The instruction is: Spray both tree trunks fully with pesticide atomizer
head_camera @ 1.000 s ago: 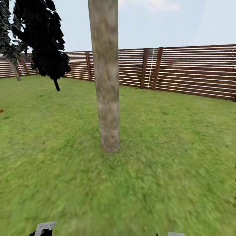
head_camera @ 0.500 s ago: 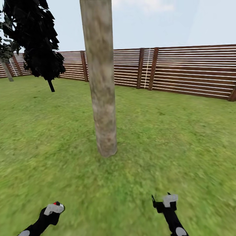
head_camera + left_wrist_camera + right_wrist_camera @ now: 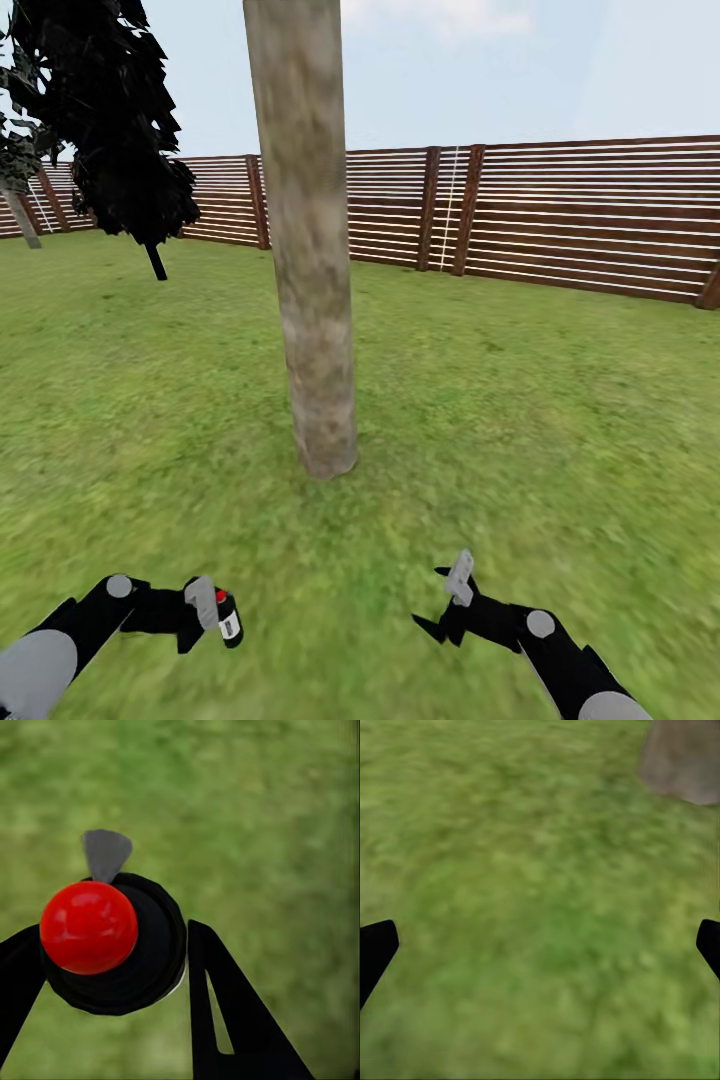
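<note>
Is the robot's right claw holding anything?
No: in the right wrist view the right claw shows only grass between its spread fingertips; the spray bottle sits in the left claw.

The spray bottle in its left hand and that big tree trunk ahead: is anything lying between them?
Only grass. In the head view the stretch from the spray bottle in the left hand to the tree trunk holds nothing else.

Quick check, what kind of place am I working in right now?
A fenced garden, outdoors: green lawn underfoot, a brown slatted wooden fence behind, and a thick tree trunk straight ahead under open sky.
</note>
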Controlling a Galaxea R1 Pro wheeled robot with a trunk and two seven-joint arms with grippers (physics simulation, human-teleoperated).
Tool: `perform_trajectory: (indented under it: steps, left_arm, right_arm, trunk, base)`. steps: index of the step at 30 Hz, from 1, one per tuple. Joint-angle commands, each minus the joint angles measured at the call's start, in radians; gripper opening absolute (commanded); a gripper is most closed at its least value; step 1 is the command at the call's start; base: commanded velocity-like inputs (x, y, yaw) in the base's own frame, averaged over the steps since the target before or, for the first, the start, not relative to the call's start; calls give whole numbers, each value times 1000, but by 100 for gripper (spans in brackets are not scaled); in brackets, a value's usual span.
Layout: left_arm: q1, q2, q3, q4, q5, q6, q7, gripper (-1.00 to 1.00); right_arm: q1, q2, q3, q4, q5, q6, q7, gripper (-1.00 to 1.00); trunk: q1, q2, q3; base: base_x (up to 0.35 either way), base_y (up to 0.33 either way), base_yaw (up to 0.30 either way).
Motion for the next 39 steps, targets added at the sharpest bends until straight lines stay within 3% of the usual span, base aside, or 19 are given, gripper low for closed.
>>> perform_trajectory:
  steps: [1, 4, 5, 7, 10, 13, 15, 19, 24, 30, 32, 35, 39]
  left_arm:
    - [-2, 1, 0, -1, -8, -5, -6, -100]
    - [-4, -6, -2, -2, -75, -7, -15, -100]
    - [-4, -9, -1, -2, -95, -7, -15, -100]
    - [-4, -11, -1, -2, -111, -7, -16, -100]
    - [-4, -18, 0, -3, -115, -8, -17, -100]
    - [-4, -42, -2, -3, -119, -9, -56, -100]
    - [-4, -69, -3, -14, -128, -9, -101, -100]
    - [-3, -119, 0, -37, -226, -4, -110, -100]
    - [-4, -166, 0, -54, -248, -3, -111, -100]
    - [-4, -192, -1, -63, -252, -4, -111, -100]
    - [-3, -209, -2, -63, -273, -4, -111, -100]
    - [-3, -237, 0, -63, -332, 0, -108, -100]
    - [-2, -258, 1, -63, -344, 0, -108, -100]
  right_arm:
    - [-1, 1, -7, -2, 11, -6, 10, 100]
    - [-1, 8, 28, -2, 10, -6, 16, 100]
    - [-1, 9, 46, -3, 9, -6, 16, -100]
    - [-2, 13, 67, -3, 8, -6, 25, -100]
    - [-19, 23, 74, -5, 9, -6, 137, -100]
    - [-40, 36, 75, -5, 9, -6, 178, -100]
    - [-43, 62, 75, -5, 10, -6, 185, -100]
    - [-45, 102, 75, -5, 12, -6, 187, -100]
    - [-45, 152, 75, -6, 137, -4, 184, -100]
    - [-51, 163, 75, -5, 160, -4, 182, -100]
    - [-52, 164, 75, -6, 161, -4, 182, -100]
    - [-56, 179, 75, -7, 161, -4, 182, -100]
    - [-56, 184, 75, -7, 161, -4, 182, -100]
  trunk:
    - [0, 0, -1]
    - [0, 0, -1]
    - [0, 0, -1]
    - [0, 0, -1]
    - [0, 0, -1]
    - [0, 0, -1]
    - [0, 0, -1]
    - [0, 0, -1]
    - [0, 0, -1]
    - [0, 0, -1]
    - [0, 0, -1]
    - [0, 0, -1]
    - [0, 0, -1]
  base:
    - [0, 0, 0]
    - [0, 0, 0]
    - [0, 0, 0]
    - [0, 0, 0]
    - [0, 0, 0]
    - [0, 0, 0]
    - [0, 0, 0]
    - [0, 0, 0]
    - [0, 0, 0]
    - [0, 0, 0]
    - [0, 0, 0]
    - [0, 0, 0]
    - [0, 0, 0]
